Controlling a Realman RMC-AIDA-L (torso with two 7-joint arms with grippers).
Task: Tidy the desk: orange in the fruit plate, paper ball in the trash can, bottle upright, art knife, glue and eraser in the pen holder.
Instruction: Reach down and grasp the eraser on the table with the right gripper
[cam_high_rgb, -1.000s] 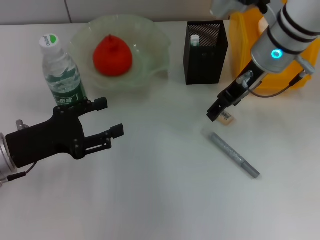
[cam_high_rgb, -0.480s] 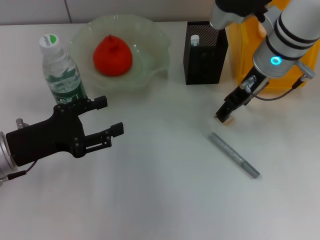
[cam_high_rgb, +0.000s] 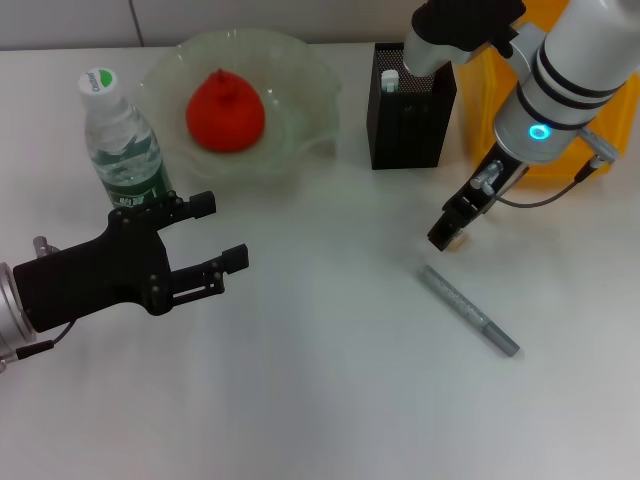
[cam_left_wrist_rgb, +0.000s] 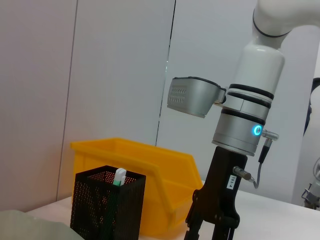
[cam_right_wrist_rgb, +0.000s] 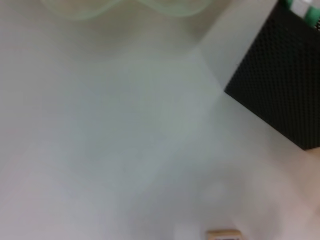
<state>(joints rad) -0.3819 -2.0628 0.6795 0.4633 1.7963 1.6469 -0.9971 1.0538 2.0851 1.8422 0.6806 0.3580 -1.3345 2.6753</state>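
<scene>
L pincer (cam_high_rgb: 215, 235) hovers over the near-left surface (cam_high_rgb: 320, 400), fingers spread, grasping nothing. Art knife (cam_high_rgb: 468, 309) lies flat on the right, apart from all else. Just beyond it, R pincer (cam_high_rgb: 447, 233) points down right at the eraser (cam_high_rgb: 457, 240); can't tell if clenched or touching. Bottle (cam_high_rgb: 122, 140) upright at left. Far back: orange (cam_high_rgb: 225, 111) in fruit plate (cam_high_rgb: 300, 95), pen holder (cam_high_rgb: 411, 92) w/ glue (cam_high_rgb: 389, 81) inside, yellow bin (cam_high_rgb: 490, 90) behind.

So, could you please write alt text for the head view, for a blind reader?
The right pincer is low over a small eraser on the white desk, near a grey knife and black pen holder. The left pincer waits open beside an upright bottle; an orange sits in the plate.
</scene>
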